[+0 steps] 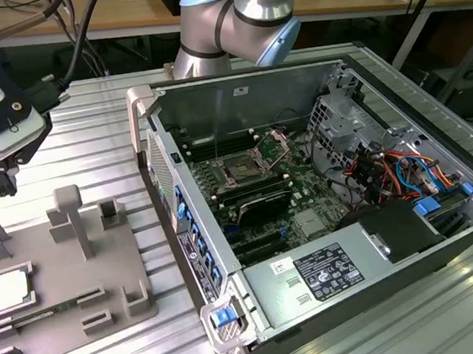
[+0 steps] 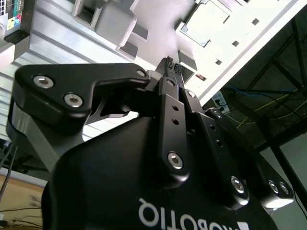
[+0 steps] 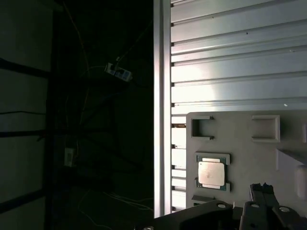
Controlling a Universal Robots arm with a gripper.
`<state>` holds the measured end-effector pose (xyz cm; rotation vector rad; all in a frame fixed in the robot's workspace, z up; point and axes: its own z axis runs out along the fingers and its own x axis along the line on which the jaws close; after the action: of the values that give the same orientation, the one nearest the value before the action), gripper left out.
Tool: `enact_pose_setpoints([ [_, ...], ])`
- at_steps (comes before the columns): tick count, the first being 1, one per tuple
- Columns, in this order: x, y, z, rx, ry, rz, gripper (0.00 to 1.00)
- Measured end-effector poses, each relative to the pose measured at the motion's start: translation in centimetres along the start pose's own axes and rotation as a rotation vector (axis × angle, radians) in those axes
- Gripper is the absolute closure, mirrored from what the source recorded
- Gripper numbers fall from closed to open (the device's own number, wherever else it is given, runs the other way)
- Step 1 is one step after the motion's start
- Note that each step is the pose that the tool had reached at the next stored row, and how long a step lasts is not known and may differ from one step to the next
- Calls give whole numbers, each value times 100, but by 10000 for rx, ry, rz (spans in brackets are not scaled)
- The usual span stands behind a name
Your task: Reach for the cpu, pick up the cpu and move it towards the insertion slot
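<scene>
The cpu (image 1: 8, 290) lies flat, pale and square, in a recess of the grey tray (image 1: 103, 271) at the exterior view's left. My gripper (image 1: 4, 189) hangs above the tray's far edge, well above the cpu and apart from it. Its fingers are shut with nothing between them. In the first wrist view the cpu (image 3: 211, 173) sits beside the fingertips (image 3: 261, 188). In the second wrist view the gripper (image 2: 173, 63) points at the tray, near the cpu (image 2: 204, 23). The insertion slot (image 1: 242, 169) is on the green board inside the open computer case, bracket raised.
The open computer case (image 1: 325, 210) stands to the exterior view's right of the tray, its wall (image 1: 168, 209) facing it. Upright grey posts (image 1: 70, 216) rise from the tray. The ribbed metal table (image 1: 88, 133) ends in an edge (image 3: 162, 96) beside the tray.
</scene>
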<state>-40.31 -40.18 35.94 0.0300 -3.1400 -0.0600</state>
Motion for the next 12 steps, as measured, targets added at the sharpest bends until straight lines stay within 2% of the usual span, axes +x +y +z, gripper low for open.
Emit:
enact_pose_setpoints([
  [5,56,1,0,0,0,0,89],
  [12,208,4,2,0,1,0,89],
])
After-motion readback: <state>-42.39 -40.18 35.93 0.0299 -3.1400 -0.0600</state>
